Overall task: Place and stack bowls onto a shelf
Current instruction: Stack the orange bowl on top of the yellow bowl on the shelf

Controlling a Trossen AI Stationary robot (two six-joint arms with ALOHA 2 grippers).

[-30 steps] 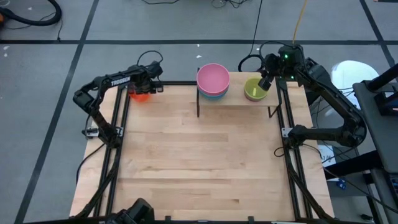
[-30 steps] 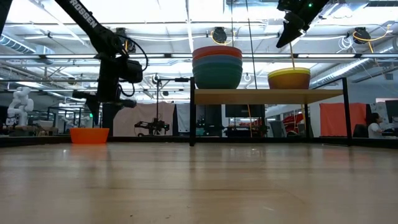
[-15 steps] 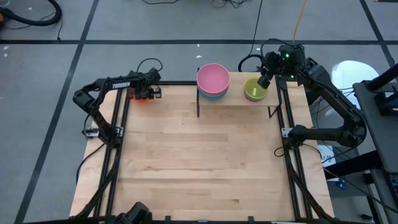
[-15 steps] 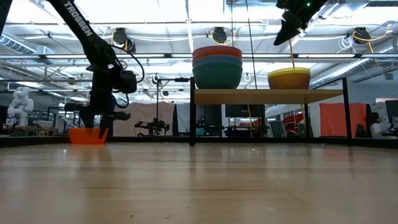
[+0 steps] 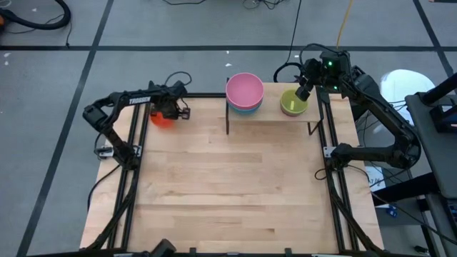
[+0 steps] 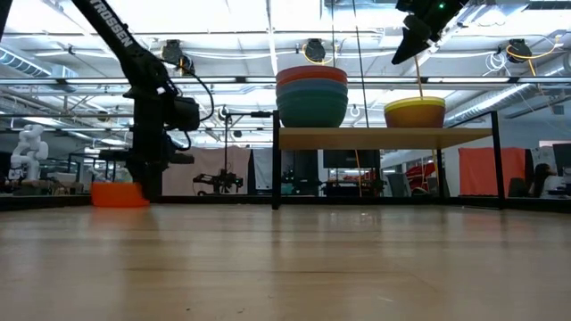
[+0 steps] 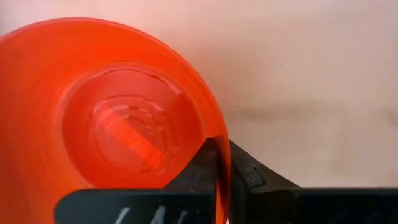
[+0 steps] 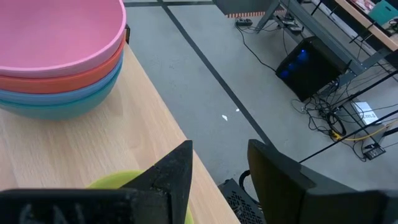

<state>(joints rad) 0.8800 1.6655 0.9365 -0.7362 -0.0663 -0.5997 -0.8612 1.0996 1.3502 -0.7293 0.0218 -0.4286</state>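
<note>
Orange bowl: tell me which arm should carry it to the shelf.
Left. The left gripper already straddles the rim of the orange bowl at the table's far left corner. The right gripper hovers above the green bowl on the shelf, far from it.

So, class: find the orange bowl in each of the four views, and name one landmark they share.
High view: orange bowl at the table's far left corner, under the left pincer.
Low view: far left, on the tabletop.
Left wrist view: fills the left half of the picture, rim between the fingers.
Right wrist view: not in it.
Shared landmark: the left pincer.
</note>
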